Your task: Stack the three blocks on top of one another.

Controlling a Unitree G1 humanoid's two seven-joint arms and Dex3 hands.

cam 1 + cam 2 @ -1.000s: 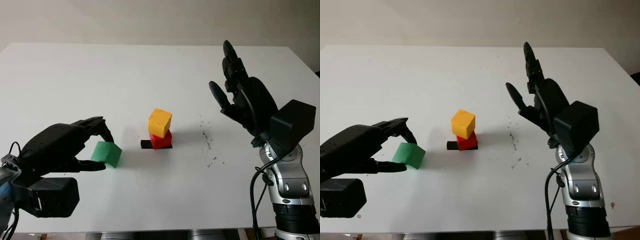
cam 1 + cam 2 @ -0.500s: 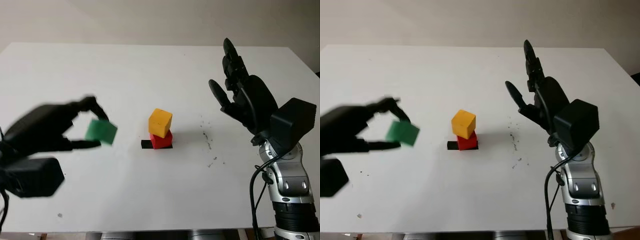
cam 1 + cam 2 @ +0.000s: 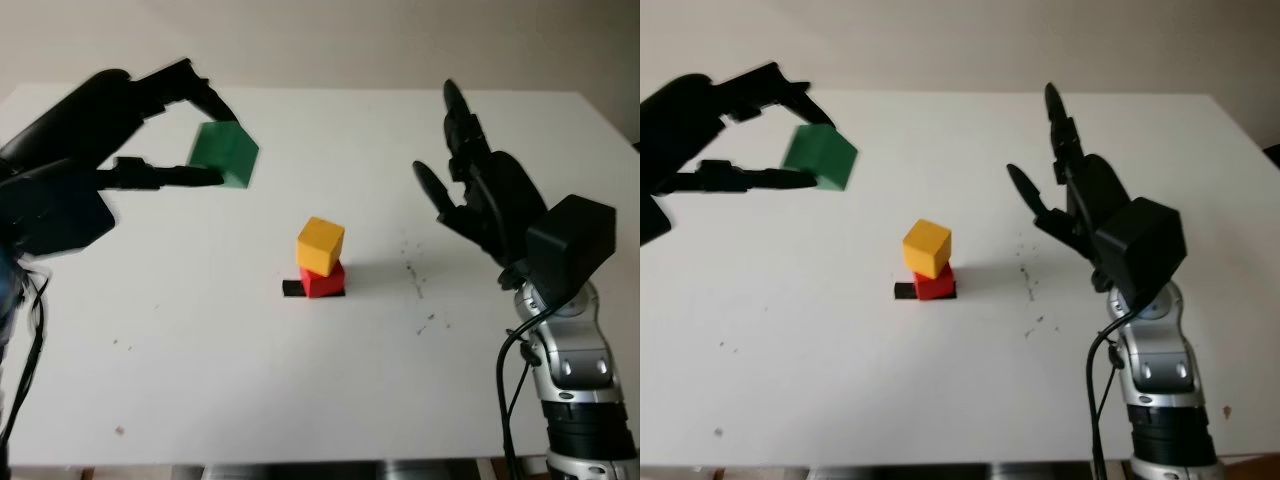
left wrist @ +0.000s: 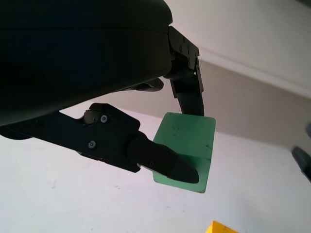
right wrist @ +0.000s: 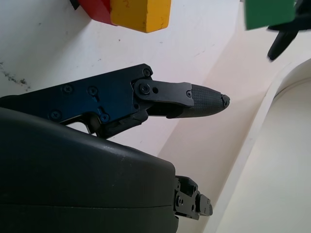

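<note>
- Green block (image 3: pixel 224 154) hangs pinched in the left hand (image 3: pixel 110 130), high above the table (image 3: pixel 300 400), up-left of the yellow block (image 3: pixel 320 245) sitting on the red block (image 3: pixel 322 279).
- Right hand (image 3: pixel 480 190) is open, raised to the stack's right.

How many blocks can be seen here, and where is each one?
3. The red block sits on the table, the yellow block is stacked on it, and the left hand holds the green block in the air.
</note>
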